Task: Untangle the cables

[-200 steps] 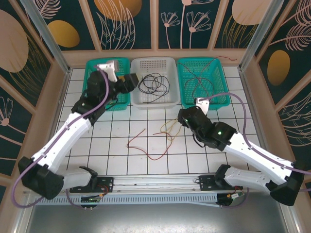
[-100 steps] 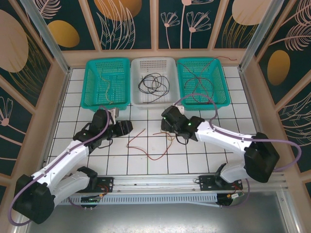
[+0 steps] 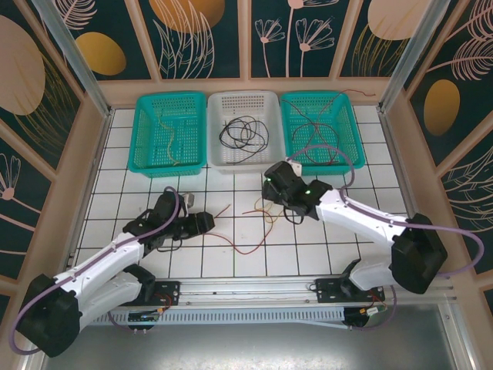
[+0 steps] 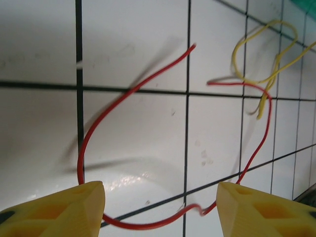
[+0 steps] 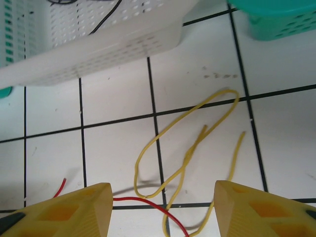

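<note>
A red cable lies in a loose open loop on the tiled table, and a yellow cable is curled at its right end, crossing it. My left gripper is at the loop's left side. In the left wrist view it is open, low over the table, with the red cable running between its yellow fingertips and the yellow cable farther off. My right gripper hovers open over the yellow cable; the red cable passes under it.
Three baskets stand along the back. The left teal basket holds a tan cable. The white basket holds black cables. The right teal basket holds reddish cables. The white basket sits just beyond my right fingers.
My left arm came down from the left teal basket to the red cable on the table. My right arm swung left from in front of the right basket to over the yellow cable.
</note>
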Available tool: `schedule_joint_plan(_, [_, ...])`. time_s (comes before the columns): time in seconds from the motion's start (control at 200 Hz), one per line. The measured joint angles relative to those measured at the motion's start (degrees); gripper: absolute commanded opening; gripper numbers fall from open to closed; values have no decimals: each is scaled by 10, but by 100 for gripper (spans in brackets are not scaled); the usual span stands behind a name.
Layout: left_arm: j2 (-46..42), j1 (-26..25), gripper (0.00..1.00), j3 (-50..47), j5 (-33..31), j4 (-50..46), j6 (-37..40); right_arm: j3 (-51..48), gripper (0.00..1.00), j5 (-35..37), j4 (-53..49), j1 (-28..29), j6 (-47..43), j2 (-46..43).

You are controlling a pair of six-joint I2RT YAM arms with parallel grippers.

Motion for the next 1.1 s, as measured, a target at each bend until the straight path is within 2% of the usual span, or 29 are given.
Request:
schedule_joint_plan(0.465, [3, -2, 60, -5, -2, 2, -8, -30, 50, -36, 16, -33, 15, 7])
schedule_joint_plan(0.866, [20, -2, 47, -5, -2, 5, -8, -31, 47, -60, 33, -28, 14, 15])
schedule_joint_plan(1.016, [26, -2, 50, -5, 0, 1, -4, -27, 47, -61, 34, -12, 8, 15])
schedule_joint_plan(1.096, [19, -2, 55, -7, 5, -8, -3, -17, 47, -60, 33, -1, 1, 17])
